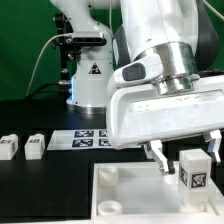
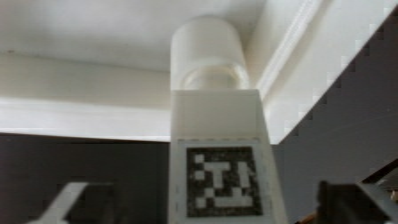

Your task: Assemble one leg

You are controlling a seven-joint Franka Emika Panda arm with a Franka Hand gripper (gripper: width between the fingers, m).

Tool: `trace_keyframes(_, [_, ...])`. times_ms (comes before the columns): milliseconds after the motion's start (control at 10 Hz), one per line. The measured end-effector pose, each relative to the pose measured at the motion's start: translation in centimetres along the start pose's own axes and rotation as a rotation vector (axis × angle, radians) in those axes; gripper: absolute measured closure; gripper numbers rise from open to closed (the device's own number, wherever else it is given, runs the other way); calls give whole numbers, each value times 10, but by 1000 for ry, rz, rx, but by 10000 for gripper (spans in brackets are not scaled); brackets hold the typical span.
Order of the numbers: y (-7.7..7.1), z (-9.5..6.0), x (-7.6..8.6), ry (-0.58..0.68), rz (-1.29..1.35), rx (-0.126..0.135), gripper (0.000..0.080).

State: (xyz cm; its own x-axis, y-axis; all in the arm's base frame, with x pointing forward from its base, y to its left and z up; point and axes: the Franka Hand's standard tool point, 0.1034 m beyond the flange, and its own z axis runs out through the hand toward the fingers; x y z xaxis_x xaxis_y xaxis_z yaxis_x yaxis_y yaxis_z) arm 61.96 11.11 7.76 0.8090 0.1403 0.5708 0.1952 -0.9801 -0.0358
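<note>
A white square-section leg (image 1: 195,171) with a black-and-white tag stands upright on the big white panel (image 1: 120,195) near its corner on the exterior view's right. My gripper (image 1: 186,152) is just above the leg's top, with one finger on each side. In the wrist view the leg (image 2: 221,130) runs between the two dark fingertips (image 2: 71,203), with a gap on each side. Its round end points at the panel (image 2: 107,100) beyond. The jaws are open and hold nothing.
Two more white legs (image 1: 9,147) (image 1: 35,146) lie on the black table at the exterior view's left. The marker board (image 1: 88,137) lies behind the panel. The arm's base (image 1: 90,70) stands at the back against a green backdrop.
</note>
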Motion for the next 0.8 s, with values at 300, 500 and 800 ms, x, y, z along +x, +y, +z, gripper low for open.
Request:
trace_keyframes(300, [0, 0, 0, 0, 0, 0, 153])
trace_keyframes(500, [0, 0, 0, 0, -1, 0, 151])
trace_keyframes(800, [0, 0, 0, 0, -1, 0, 151])
